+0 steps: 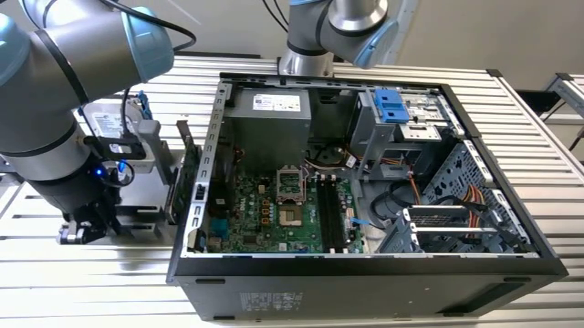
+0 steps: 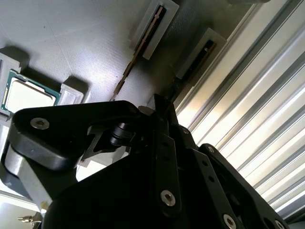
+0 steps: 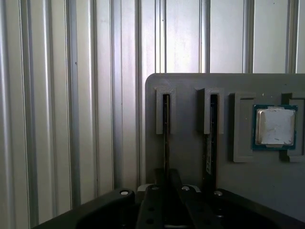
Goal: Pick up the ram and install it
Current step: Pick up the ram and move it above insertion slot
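Ribbed aluminium table (image 1: 534, 143) carries the whole scene, and its long grooves also make the background in both wrist views. On it lies an open computer case (image 1: 365, 283). Inside, the green motherboard (image 1: 264, 212) and its long black memory slots (image 1: 333, 212) face up. The case is well apart from the pincer, on the exterior view's right of it.

The pincer (image 3: 167, 175) hangs low over a grey holder plate (image 3: 186, 152) that lies on the table beside the case. The ram (image 3: 165, 143) stands on its thin edge in this plate, with its far end kept in a small grey slot block (image 3: 160, 114). From the block it runs straight toward the pincer, and its near end goes under the pincer's black tip, so the pincer is directly at the ram. The pincer is closed on the stick. The ram is in its holder, not in the case.

Just beside the ram and parallel to it, a second memory stick (image 3: 210, 148) with a small white label stands in a second block. Farther from the pincer on that same side, a square silver processor chip (image 3: 275, 126) with a green border lies flat in its own frame on the plate.

In the exterior view the grey and blue arm (image 1: 55, 130) bends down to the pincer, and a silver hard drive (image 1: 109, 126) is just behind the arm.
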Motion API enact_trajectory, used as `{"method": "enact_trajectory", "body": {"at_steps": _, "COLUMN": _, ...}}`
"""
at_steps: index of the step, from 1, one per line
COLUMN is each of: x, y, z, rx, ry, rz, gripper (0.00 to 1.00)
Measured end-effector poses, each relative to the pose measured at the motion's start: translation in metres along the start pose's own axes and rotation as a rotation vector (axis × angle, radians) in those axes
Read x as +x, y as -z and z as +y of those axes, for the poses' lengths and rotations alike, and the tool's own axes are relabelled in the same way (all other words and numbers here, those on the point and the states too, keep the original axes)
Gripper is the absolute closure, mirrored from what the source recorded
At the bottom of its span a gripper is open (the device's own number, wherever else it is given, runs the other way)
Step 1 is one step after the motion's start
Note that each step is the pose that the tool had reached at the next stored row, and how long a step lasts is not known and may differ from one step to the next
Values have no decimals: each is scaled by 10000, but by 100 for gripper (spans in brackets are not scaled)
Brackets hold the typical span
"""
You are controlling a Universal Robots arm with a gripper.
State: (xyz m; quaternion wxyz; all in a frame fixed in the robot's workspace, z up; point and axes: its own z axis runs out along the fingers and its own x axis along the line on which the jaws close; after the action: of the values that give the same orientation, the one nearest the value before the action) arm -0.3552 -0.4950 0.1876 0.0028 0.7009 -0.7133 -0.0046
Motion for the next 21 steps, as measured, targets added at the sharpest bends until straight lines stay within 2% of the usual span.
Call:
{"method": "enact_trajectory", "body": {"at_steps": 12, "x": 0, "y": 1, "z": 0, "rx": 3, "ry": 13, "rz": -1, "gripper": 100}}
{"method": "enact_trajectory", "body": {"at_steps": 21, "x": 0, "y": 108, "z": 1, "rx": 1, "ry": 13, "rz": 0, "gripper": 100}}
